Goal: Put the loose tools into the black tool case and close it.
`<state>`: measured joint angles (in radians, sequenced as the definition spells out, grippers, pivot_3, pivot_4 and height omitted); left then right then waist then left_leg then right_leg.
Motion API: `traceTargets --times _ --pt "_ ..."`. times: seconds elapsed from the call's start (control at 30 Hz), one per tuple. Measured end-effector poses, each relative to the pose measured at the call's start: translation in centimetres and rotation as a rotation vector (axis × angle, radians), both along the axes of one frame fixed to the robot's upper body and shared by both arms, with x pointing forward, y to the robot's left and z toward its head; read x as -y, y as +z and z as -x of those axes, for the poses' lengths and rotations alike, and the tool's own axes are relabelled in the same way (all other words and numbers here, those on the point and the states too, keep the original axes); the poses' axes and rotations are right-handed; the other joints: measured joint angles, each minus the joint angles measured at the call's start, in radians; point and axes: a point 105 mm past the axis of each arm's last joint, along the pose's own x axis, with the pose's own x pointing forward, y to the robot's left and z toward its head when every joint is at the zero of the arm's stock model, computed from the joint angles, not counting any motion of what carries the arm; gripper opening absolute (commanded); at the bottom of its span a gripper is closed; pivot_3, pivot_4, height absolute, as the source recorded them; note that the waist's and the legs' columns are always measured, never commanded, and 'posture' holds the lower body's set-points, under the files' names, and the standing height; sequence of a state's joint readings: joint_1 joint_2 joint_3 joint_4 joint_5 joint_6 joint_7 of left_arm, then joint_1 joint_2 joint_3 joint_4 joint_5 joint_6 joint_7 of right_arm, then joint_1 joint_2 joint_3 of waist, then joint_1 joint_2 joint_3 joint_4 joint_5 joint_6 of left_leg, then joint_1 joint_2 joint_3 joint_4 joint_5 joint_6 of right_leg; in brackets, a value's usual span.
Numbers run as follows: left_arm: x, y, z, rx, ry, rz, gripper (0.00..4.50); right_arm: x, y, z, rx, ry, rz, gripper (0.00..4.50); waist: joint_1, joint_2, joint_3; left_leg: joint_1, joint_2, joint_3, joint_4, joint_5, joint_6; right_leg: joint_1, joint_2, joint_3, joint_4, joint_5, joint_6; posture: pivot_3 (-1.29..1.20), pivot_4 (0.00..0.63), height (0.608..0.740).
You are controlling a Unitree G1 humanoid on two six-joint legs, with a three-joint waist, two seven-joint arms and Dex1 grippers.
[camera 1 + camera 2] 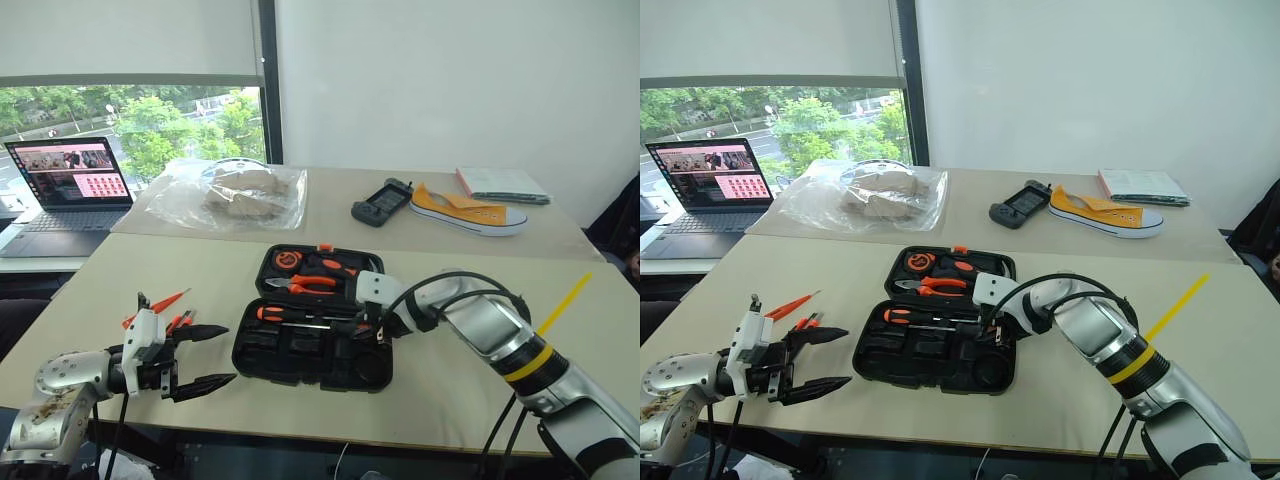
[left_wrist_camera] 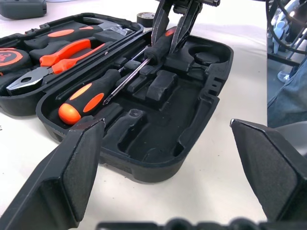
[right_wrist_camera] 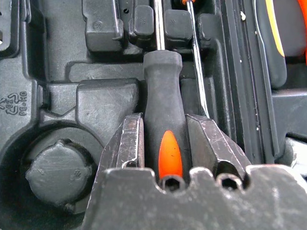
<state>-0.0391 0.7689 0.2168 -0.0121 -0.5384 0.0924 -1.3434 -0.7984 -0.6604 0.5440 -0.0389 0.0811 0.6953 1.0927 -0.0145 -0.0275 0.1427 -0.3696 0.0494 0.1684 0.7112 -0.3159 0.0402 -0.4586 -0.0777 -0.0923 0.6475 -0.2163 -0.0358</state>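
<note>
Leftmost, the left gripper (image 1: pixel 205 355) hovers wide apart, holding nothing, with loose orange tools (image 1: pixel 160 306) at its eleven o'clock. At its three o'clock lies the open black tool case (image 1: pixel 310 330), where the right gripper (image 3: pixel 165 139) clamps a screwdriver (image 3: pixel 163 129) over its slot.

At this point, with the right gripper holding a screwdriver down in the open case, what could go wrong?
1. The right gripper is shut on a screwdriver lying close beside the other screwdriver; let go off its slot, it may sit proud and block the lid.
2. Loose tools lie on the table right by the open left gripper; a careless move could knock them away.
3. The tape roll lies behind the case, easy to miss.
</note>
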Motion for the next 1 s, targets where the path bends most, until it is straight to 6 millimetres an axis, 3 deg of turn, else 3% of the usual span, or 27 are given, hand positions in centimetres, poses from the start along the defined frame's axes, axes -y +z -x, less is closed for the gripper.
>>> traceTargets --times 0.03,0.13,0.43,0.57,0.73,1.0 --pt "0.0 0.0 0.0 0.001 0.0 0.0 4.5 0.1 0.0 0.0 -0.005 -0.002 -0.001 2.0 0.0 0.0 0.0 0.0 0.0 0.0 0.0 0.0 0.0 0.0 0.0 0.0 0.0 0.0 0.0 0.0 0.15 0.74" --pt "0.0 -0.1 0.1 -0.002 0.004 -0.001 4.5 0.5 0.1 -0.2 -0.007 -0.021 0.0 2.83 0.0 0.0 0.0 0.0 0.0 0.0 0.0 0.0 0.0 0.0 0.0 0.0 0.0 0.0 0.0 0.0 0.15 0.74" --pt "-0.1 -0.2 0.0 -0.002 0.02 -0.005 4.5 1.1 4.2 0.6 -0.046 0.055 -0.149 2.83 0.0 0.0 0.0 0.0 0.0 0.0 0.0 0.0 0.0 0.0 0.0 0.0 0.0 0.0 0.0 0.0 0.15 0.74" --pt "-0.2 -0.2 -0.1 -0.002 0.027 -0.006 4.5 0.2 4.2 0.8 -0.053 0.076 -0.194 1.87 -0.003 0.0 0.0 0.0 0.0 0.0 0.0 0.0 0.0 0.0 0.0 0.0 0.0 0.0 0.0 0.0 0.15 0.74" --pt "-0.2 -0.1 -0.3 0.008 0.032 -0.007 4.5 -1.6 1.7 0.3 -0.069 0.069 -0.198 0.06 -0.003 0.0 0.0 0.0 0.0 0.0 0.0 0.0 0.0 0.0 0.0 0.0 0.0 0.0 0.0 0.0 0.15 0.74" --pt "-0.3 -0.3 -0.4 0.006 0.042 -0.022 4.5 -2.1 0.1 -0.9 -0.054 0.057 -0.176 0.03 -0.004 0.0 0.0 0.001 0.0 0.0 0.0 0.0 -0.001 0.001 0.0 0.0 0.0 0.0 -0.001 0.0 0.15 0.74"
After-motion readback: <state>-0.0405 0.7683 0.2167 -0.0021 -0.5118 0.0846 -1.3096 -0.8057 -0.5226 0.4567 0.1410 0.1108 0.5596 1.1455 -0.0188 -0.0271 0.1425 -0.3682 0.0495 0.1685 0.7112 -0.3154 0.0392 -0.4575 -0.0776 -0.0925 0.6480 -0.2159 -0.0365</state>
